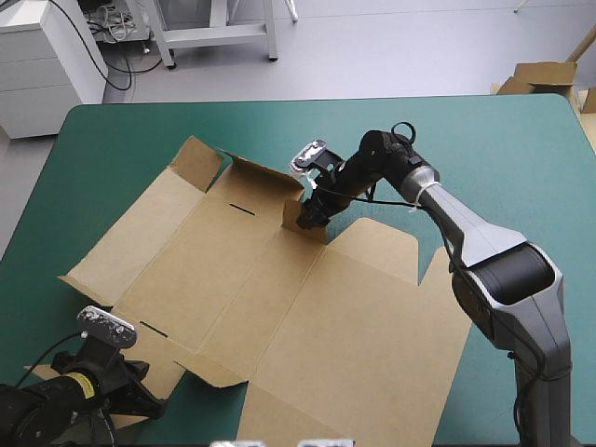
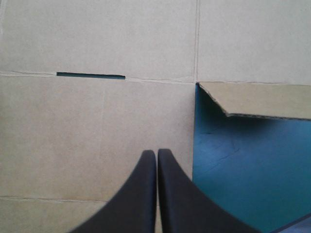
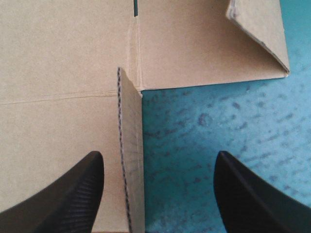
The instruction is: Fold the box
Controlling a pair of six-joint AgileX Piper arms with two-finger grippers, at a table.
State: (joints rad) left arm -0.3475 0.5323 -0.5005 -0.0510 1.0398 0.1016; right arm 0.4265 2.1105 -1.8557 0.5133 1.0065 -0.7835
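A brown box (image 1: 279, 307), a cut sheet of board, lies opened out across the middle of a worktop (image 1: 121, 149) with a teal-green cover. Most of the sheet is flat. Along its far edge a few parts tilt upward: a corner flap (image 1: 197, 163) at the far left and a wall panel (image 1: 265, 182) just beside it. Two thin slots are cut into the board, one near the far edge (image 1: 244, 209) and one near the front left (image 1: 154, 328).

The right arm reaches in from the right side to the far middle of the sheet. The right gripper (image 3: 158, 158) is open, its two black fingers set wide apart. A small flap (image 3: 131, 160) stands upright on edge between them, nearer the finger that hangs over the board. Neither finger appears to touch it. The other finger (image 3: 252, 194) hangs over bare cover.

The left arm sits at the front left corner of the worktop. The left gripper (image 2: 156, 155) is closed, its fingers meeting in a single point and holding nothing, poised over a flat panel of the board. Ahead of it lies one of the slots. To one side, a side flap (image 2: 262, 99) lifts slightly off the cover and casts a shadow below it.
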